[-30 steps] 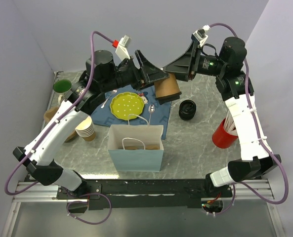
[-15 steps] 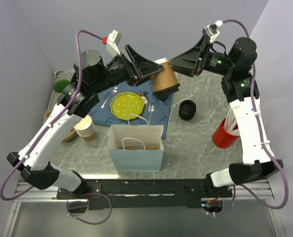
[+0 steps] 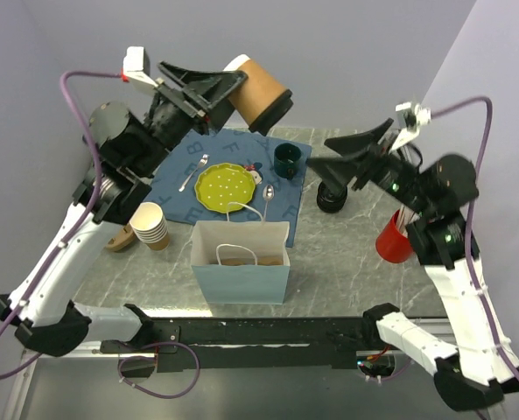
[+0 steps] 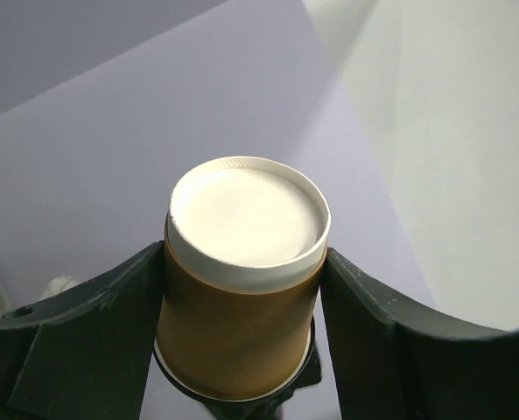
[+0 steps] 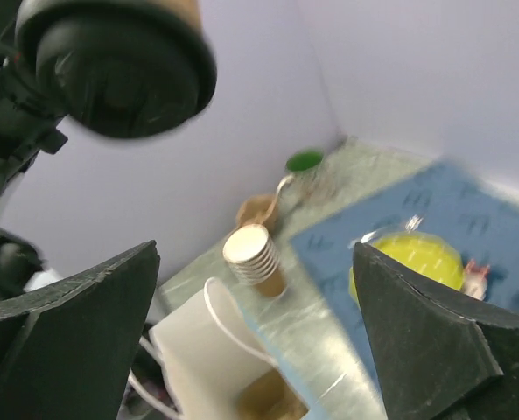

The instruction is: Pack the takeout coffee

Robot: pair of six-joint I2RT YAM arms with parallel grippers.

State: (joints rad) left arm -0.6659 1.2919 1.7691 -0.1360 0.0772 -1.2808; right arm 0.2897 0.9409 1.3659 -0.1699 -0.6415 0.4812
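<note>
Pretty clearly a robotics lab rig: plain lavender walls (image 3: 347, 52) boxing in a small marble table (image 3: 347, 254), left arm (image 3: 62, 254) and right arm (image 3: 456, 289) bolted to a metal rail (image 3: 268, 337), purple cables (image 3: 64, 83) dangling around.

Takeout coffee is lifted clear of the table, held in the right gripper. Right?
No: the left gripper holds the takeout coffee, lifted clear of the table. The right gripper is open and empty. The top external view shows it.
</note>
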